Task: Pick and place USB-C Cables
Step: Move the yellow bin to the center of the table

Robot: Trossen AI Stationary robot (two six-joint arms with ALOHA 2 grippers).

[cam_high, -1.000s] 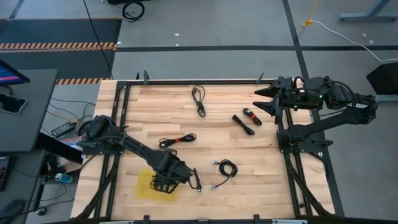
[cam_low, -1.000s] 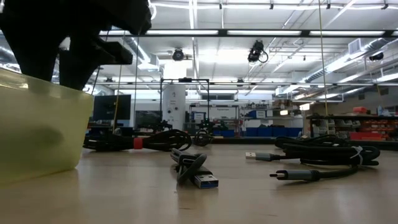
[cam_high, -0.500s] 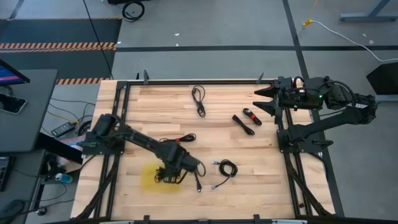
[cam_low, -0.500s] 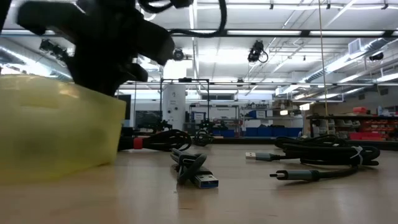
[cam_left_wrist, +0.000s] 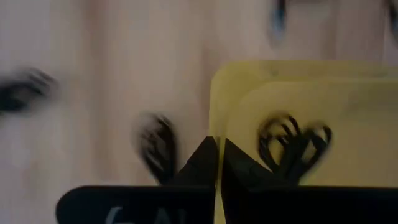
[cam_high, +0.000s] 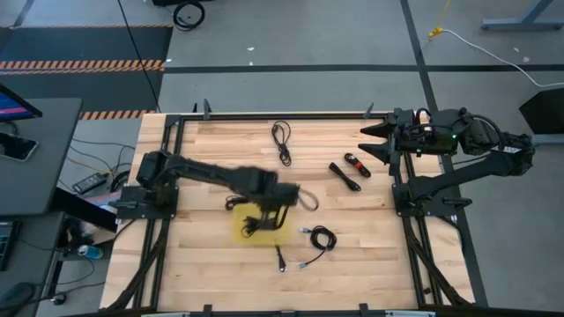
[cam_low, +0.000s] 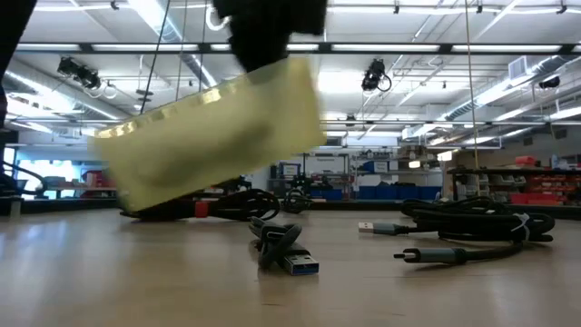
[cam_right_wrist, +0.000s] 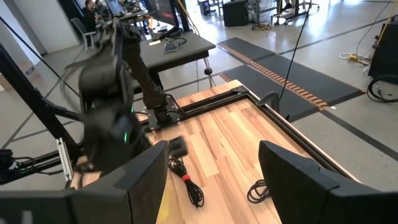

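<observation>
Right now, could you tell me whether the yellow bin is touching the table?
Apart. The low view shows the yellow bin tilted in the air, hanging from the left claw, with open space between it and the table.

Bright overhead strip lights glare in the low view; the yellow bin [cam_low: 213,132] smears with motion blur.

Large industrial robotics workshop.
Shown by long ceiling strip lights [cam_low: 381,47], far shelving stacked with blue storage bins [cam_low: 381,192], orange-and-black striped hazard tape [cam_high: 84,64] on grey concrete floor [cam_high: 300,88], black-framed pale wooden butcher-block table [cam_high: 220,145].
</observation>
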